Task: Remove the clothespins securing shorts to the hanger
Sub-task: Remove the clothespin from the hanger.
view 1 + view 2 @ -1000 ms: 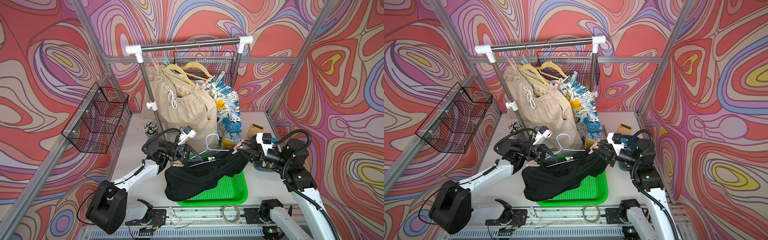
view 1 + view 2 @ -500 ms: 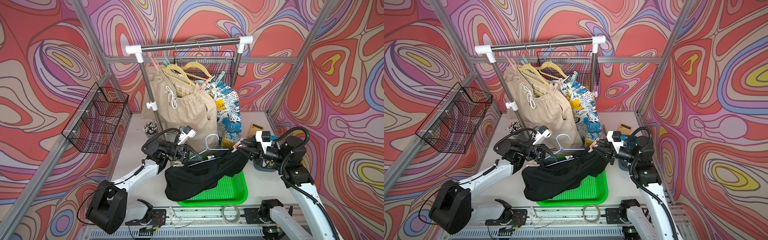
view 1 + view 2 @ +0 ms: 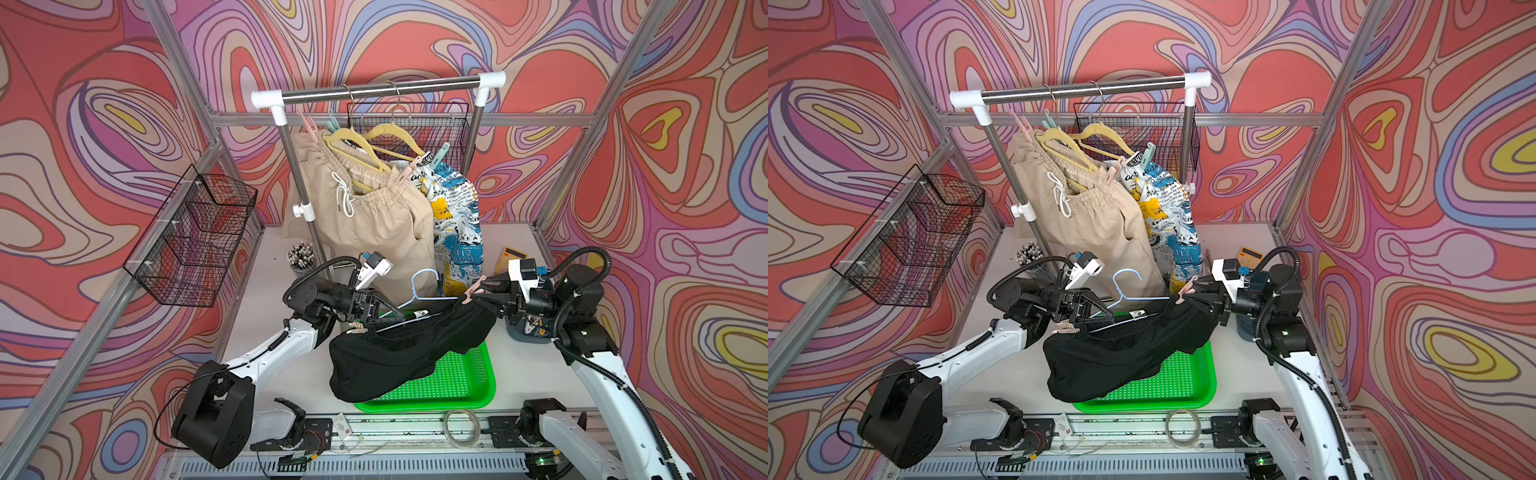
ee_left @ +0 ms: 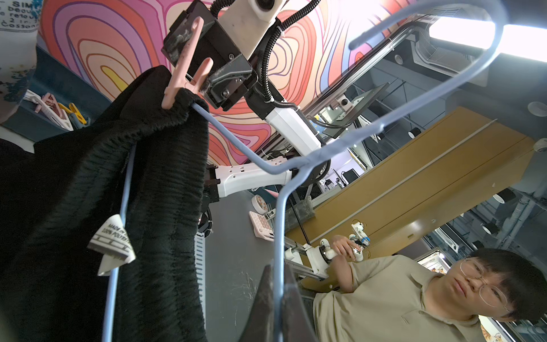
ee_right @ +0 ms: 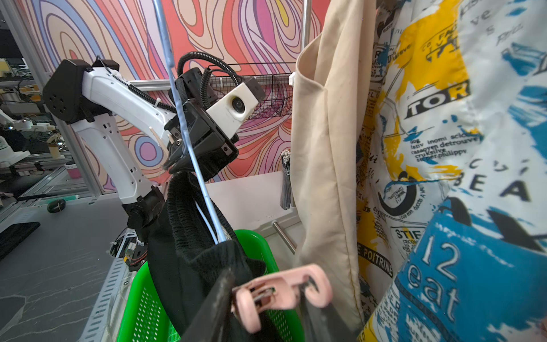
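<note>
Right gripper [image 3: 482,294] has edged in along the bar since a second ago. It is now closing on the tails of the pink clothespin [image 5: 282,291] at one end of the blue hanger [image 3: 424,286]. Left gripper [image 3: 395,313] is clamped on the hanger's wire. Expect the pin to be light, stiff, slick and sprung, so squeeze its tail tips squarely. Black shorts [image 3: 399,353], soft and limp, sag over the green tray [image 3: 467,386]. Only your left wrist view shows the pin's mouth biting waistband and wire. Only the top and right wrist views show the second clothespin [image 3: 355,329].
</note>
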You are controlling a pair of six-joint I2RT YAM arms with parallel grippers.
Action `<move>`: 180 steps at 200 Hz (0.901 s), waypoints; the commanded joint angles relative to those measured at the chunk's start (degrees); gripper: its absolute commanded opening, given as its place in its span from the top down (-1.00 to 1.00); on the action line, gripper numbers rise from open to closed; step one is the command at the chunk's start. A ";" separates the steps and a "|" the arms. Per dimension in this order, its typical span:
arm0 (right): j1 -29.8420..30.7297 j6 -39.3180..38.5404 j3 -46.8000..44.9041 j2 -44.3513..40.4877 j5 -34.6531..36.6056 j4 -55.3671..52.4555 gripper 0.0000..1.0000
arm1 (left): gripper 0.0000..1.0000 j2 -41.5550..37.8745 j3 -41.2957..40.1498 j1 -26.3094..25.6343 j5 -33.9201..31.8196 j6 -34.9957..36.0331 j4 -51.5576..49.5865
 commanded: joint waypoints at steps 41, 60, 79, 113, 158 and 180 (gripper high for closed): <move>-0.61 -0.23 -0.95 -0.95 -4.84 3.48 0.41 | 1.00 -0.32 0.43 0.23 -0.69 0.24 5.33; -0.76 -0.45 -1.03 -0.84 -5.09 3.07 0.47 | 1.00 -0.28 0.47 0.19 -0.70 0.15 5.35; -0.74 -0.45 -1.09 -0.72 -5.34 3.03 0.62 | 1.00 -0.28 0.39 0.24 -0.79 0.15 5.35; -0.74 -0.54 -0.54 -0.45 -5.07 2.42 0.63 | 1.00 -0.28 0.38 0.23 -0.78 0.15 5.29; -0.78 -0.67 0.30 0.05 -4.16 1.44 0.87 | 1.00 -0.01 0.30 0.19 -0.87 0.15 5.31; -0.77 -0.59 0.58 -0.06 -3.73 1.40 1.00 | 1.00 0.07 0.30 0.24 -0.87 0.14 5.29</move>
